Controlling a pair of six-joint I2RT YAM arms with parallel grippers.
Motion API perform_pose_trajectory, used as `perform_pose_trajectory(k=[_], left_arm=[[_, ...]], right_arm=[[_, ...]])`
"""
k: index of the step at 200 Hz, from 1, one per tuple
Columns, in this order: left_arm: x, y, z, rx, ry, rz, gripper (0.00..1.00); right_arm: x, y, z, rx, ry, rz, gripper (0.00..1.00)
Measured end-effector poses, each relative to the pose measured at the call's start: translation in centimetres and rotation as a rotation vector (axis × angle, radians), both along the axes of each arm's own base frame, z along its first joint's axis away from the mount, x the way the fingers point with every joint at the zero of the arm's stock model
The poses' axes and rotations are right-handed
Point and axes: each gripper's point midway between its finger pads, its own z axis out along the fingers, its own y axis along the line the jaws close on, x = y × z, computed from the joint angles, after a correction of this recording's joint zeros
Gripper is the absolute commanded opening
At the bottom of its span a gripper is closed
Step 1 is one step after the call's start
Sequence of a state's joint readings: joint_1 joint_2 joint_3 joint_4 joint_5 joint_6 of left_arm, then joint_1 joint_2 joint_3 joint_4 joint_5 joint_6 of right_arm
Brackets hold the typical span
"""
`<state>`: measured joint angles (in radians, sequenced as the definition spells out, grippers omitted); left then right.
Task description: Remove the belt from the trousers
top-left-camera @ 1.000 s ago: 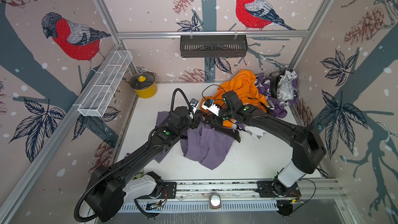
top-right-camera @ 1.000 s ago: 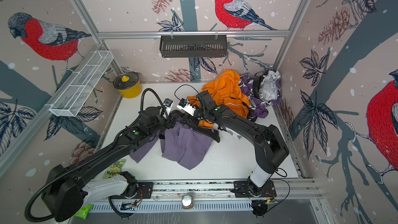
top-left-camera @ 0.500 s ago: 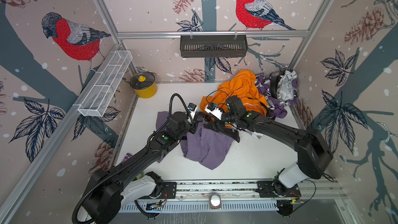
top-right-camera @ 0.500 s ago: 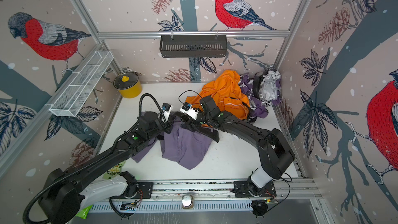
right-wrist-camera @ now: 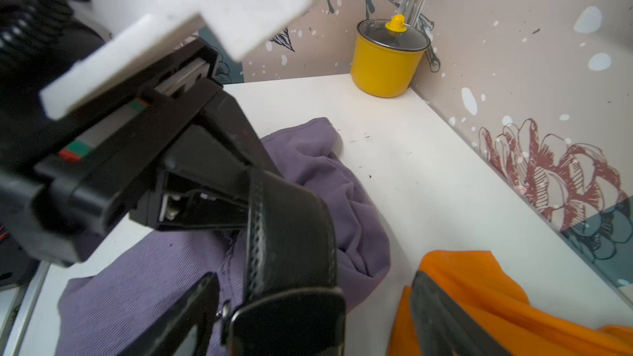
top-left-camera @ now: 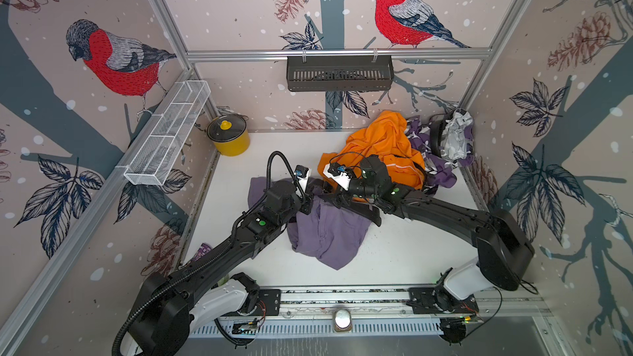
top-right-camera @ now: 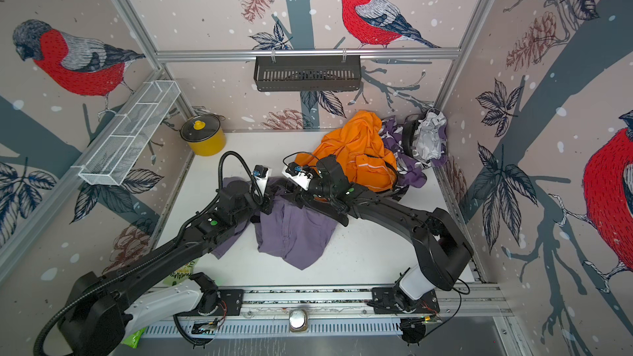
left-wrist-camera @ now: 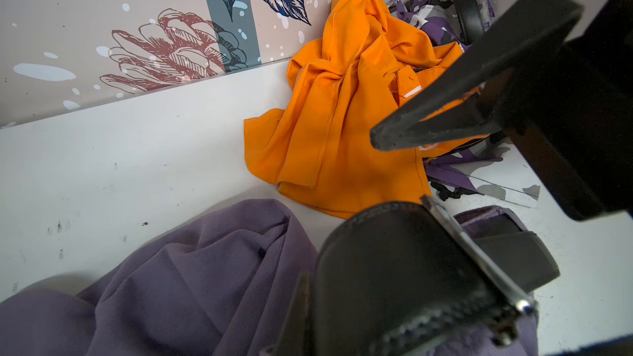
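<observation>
The purple trousers [top-left-camera: 329, 234] [top-right-camera: 294, 231] lie crumpled mid-table. The black belt [right-wrist-camera: 291, 234] [left-wrist-camera: 394, 268] rises from their waistband, and a strap end [top-left-camera: 371, 215] lies beside them. My left gripper [top-left-camera: 308, 200] [right-wrist-camera: 239, 196] is shut on the belt, pinching the strap above the cloth. My right gripper [top-left-camera: 325, 195] [right-wrist-camera: 311, 285] faces it and stands open. The belt's buckle sits between its spread fingers [right-wrist-camera: 202, 303], touching neither. One right finger [left-wrist-camera: 462, 97] crosses the left wrist view. Where the belt passes through the loops is hidden.
An orange garment [top-left-camera: 380, 145] and purple patterned clothes [top-left-camera: 435, 166] are heaped at the back right, close behind the right wrist. A yellow lidded pot [top-left-camera: 229, 135] stands in the back left corner. A white wire basket [top-left-camera: 168, 138] and a black shelf [top-left-camera: 339, 73] hang on the walls.
My left gripper has closed on the belt. My right gripper has opened wide and let the belt go. Both wrists stay together over the waistband.
</observation>
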<state>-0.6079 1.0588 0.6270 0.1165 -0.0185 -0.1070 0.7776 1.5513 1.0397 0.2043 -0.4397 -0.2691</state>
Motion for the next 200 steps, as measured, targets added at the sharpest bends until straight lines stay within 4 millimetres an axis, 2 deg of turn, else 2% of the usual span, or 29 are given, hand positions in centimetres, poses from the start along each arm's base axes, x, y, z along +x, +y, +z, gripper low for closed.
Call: perform_pose_trajectory(k=[103,145,166,200], left_arm=[[0.09,0.09,-0.01,-0.015,0.003,0.011,0.0],[0.13,0.21,-0.15,-0.017,0.009,0.02,0.0],[0.16,0.29,-0.22,-0.019,0.014,0.025,0.0],[0.18,0.46,-0.45,-0.033,0.029,0.039,0.0]], right_arm=[[-0.13,0.57,-0.83,-0.038,0.012,0.013,0.53],[-0.2,0.47,-0.75,-0.036,0.02,0.02,0.33],[-0.38,0.2,-0.46,-0.026,0.034,0.024,0.28],[-0.56,-0.24,-0.43,-0.022,0.049,0.025,0.14]])
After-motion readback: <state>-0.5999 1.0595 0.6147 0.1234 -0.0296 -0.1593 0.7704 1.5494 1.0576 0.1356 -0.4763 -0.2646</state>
